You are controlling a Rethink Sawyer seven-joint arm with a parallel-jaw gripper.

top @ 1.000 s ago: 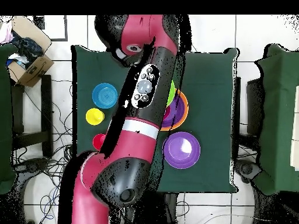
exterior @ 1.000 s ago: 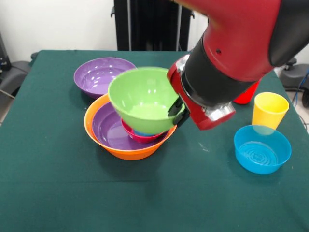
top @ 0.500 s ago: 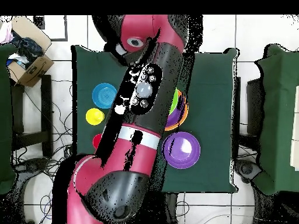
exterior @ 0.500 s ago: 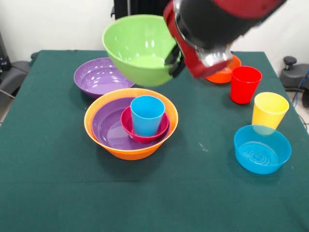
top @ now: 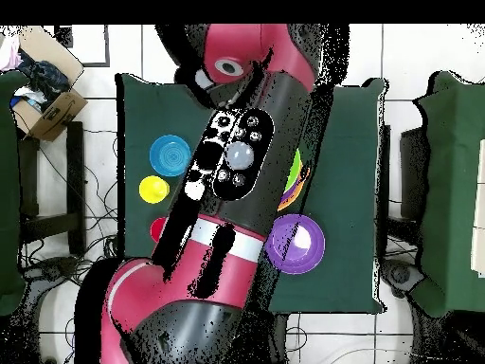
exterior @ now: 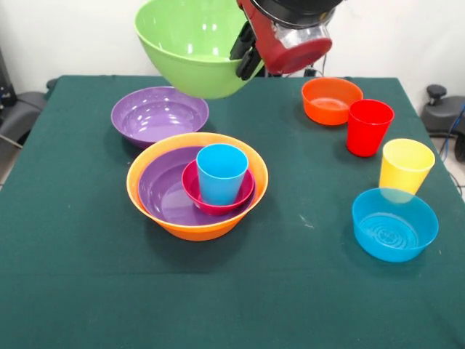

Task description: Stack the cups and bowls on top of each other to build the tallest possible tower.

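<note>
My gripper (exterior: 245, 52) is shut on the rim of the lime green bowl (exterior: 190, 45) and holds it high above the tower. The tower (exterior: 197, 184) is a large orange bowl holding a purple bowl, a small pink-red bowl and the blue cup (exterior: 221, 172). A second purple bowl (exterior: 159, 114) sits behind it and also shows in the overhead view (top: 296, 244). The small orange bowl (exterior: 331, 99), red cup (exterior: 369, 126), yellow cup (exterior: 405, 166) and small blue bowl (exterior: 394, 222) stand at the right. In the overhead view my arm (top: 232, 171) hides the tower.
The green table (exterior: 87, 276) carries everything. In the overhead view the small blue bowl (top: 170, 154) and yellow cup (top: 153, 189) sit left of my arm. A cardboard box (top: 47, 95) stands off the table's corner.
My gripper has lifted the lime green bowl off the tower and up toward the back, uncovering the blue cup in the pink-red bowl. The other cups and bowls have not moved.
</note>
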